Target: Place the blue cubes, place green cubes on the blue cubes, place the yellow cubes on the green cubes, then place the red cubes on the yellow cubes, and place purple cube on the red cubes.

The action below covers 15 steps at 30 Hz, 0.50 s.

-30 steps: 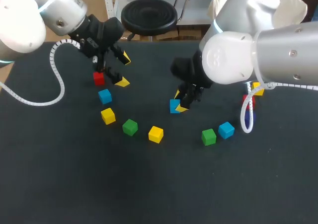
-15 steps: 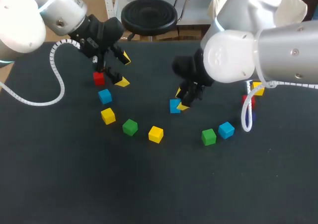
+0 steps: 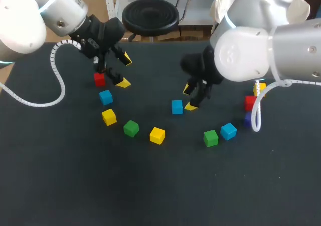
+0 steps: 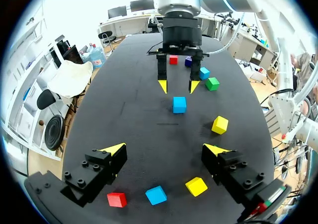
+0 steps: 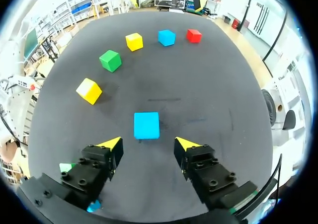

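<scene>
The right arm [image 3: 251, 50] is pulling up and away from the middle blue cube [image 3: 176, 106]. Its jaws no longer sit down around that cube. Now they hang just beside it, a bit higher, and they touch nothing. The right jaws are wide open and empty.

The middle blue cube stays where it is. It sits flat on the black worktop [image 3: 160, 186], all alone, near the middle. From the right wrist it shows just ahead of the two yellow tips, with a gap on each side.

The left arm [image 3: 60, 15] does not move at all. Its jaws are wide open too and hold nothing. They hang close by a red cube [image 3: 100, 78], with the left blue cube [image 3: 106, 96] near it.

I think this means the first blue cube is now put in its place and let go. The job is only just starting. The left blue cube and the right blue cube [image 3: 228, 131] are still far out to the sides. No cube is on top of another yet. The green cubes [image 3: 131, 128], the yellow cubes [image 3: 157, 135], the other red cube [image 3: 250, 102] and the purple cube [image 3: 248, 119] all lie on the worktop, waiting for their turn.
</scene>
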Each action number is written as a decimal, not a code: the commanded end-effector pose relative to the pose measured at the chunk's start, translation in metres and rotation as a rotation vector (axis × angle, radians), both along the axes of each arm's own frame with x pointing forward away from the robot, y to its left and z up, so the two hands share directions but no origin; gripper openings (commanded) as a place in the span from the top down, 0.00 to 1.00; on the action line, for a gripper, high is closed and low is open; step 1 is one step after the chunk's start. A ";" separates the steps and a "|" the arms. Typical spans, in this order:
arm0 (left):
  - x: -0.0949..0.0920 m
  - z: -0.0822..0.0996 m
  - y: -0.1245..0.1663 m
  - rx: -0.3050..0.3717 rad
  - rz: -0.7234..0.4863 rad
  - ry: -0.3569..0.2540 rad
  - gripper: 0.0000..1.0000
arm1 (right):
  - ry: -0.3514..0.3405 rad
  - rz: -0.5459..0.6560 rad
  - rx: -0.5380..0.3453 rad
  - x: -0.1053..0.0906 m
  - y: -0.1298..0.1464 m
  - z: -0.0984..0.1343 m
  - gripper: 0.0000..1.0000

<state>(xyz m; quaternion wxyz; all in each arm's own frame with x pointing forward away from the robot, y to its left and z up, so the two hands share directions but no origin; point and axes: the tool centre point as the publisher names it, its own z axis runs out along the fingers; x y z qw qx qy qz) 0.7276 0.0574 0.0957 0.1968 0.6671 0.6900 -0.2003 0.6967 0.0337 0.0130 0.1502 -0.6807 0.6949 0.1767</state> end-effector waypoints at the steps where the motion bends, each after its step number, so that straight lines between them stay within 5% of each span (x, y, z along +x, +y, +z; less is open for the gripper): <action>1: 0.000 0.000 0.000 0.000 0.000 -0.001 0.00 | -0.031 -0.025 0.007 -0.019 -0.013 0.008 0.22; 8: 0.000 0.000 0.000 0.000 0.000 -0.001 0.00 | -0.044 -0.043 -0.017 -0.041 -0.032 0.022 0.00; 15: 0.000 0.000 0.000 0.000 0.000 -0.001 0.00 | -0.049 0.003 -0.009 -0.060 -0.054 0.036 0.00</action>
